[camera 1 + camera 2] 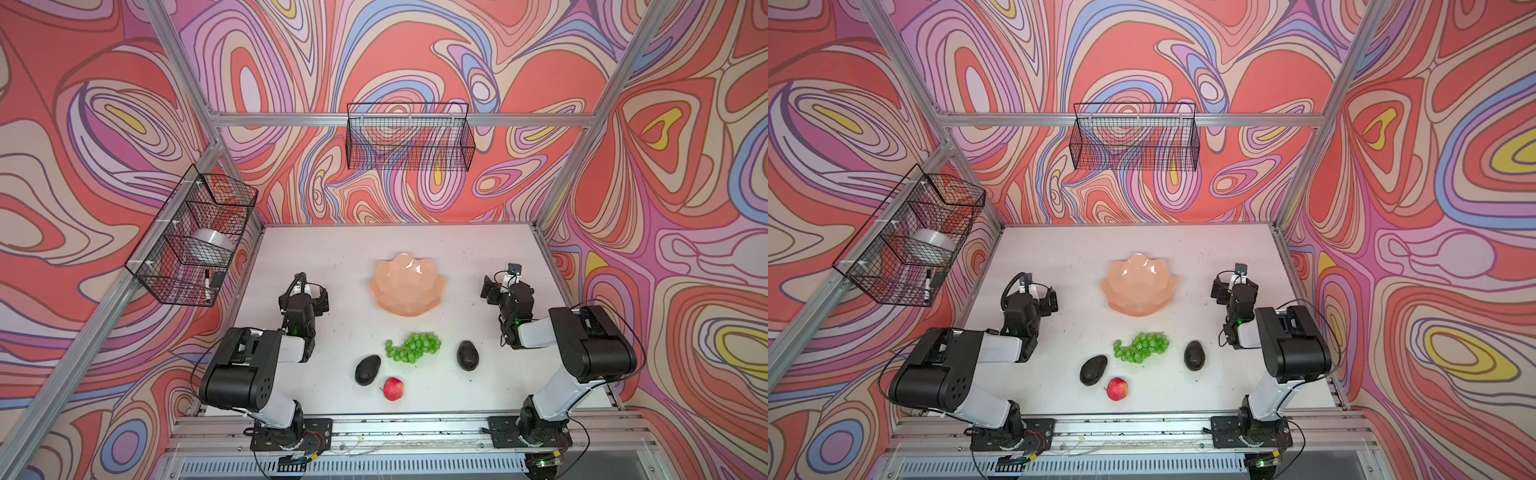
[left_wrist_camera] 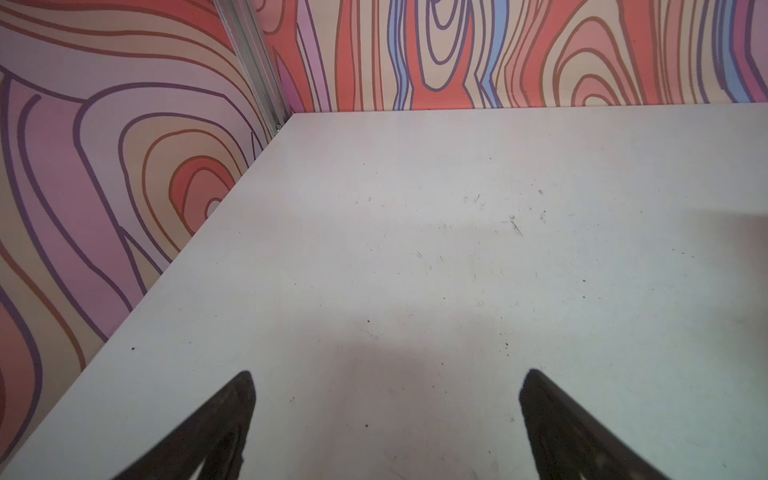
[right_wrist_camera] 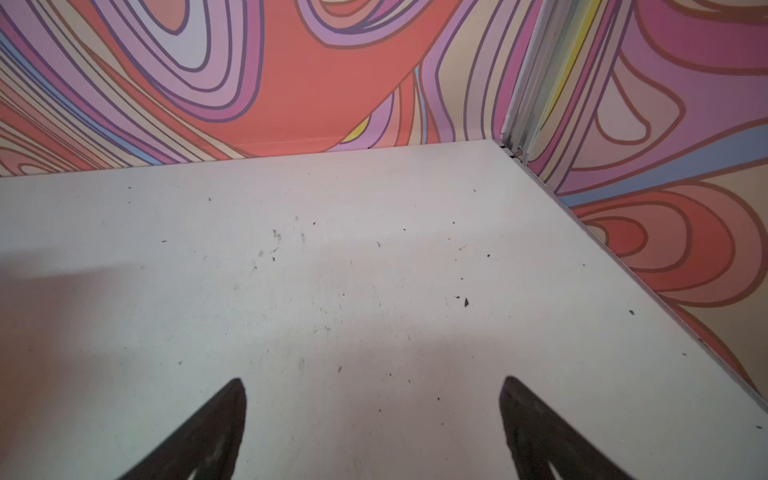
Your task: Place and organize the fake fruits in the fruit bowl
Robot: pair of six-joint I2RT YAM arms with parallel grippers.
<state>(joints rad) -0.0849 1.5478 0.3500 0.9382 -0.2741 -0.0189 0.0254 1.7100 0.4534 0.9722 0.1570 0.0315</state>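
In both top views the peach-pink fruit bowl (image 1: 407,286) (image 1: 1139,286) sits empty mid-table. In front of it lie green grapes (image 1: 412,347) (image 1: 1140,346), a dark avocado (image 1: 367,369) (image 1: 1094,369) to their left, another avocado (image 1: 468,355) (image 1: 1195,355) to their right, and a red apple (image 1: 393,388) (image 1: 1117,389) nearest the front edge. My left gripper (image 1: 309,286) (image 1: 1038,286) (image 2: 386,376) hovers left of the bowl, open, with nothing between its fingers. Right of the bowl my right gripper (image 1: 500,284) (image 1: 1229,284) (image 3: 374,382) is open and empty too. Both wrist views show only bare table.
A black wire basket (image 1: 409,137) hangs on the back wall. Another wire basket (image 1: 195,237) on the left wall holds a tape roll and a marker. Aluminium frame posts stand at the table's corners, and patterned walls close in the table (image 1: 332,257).
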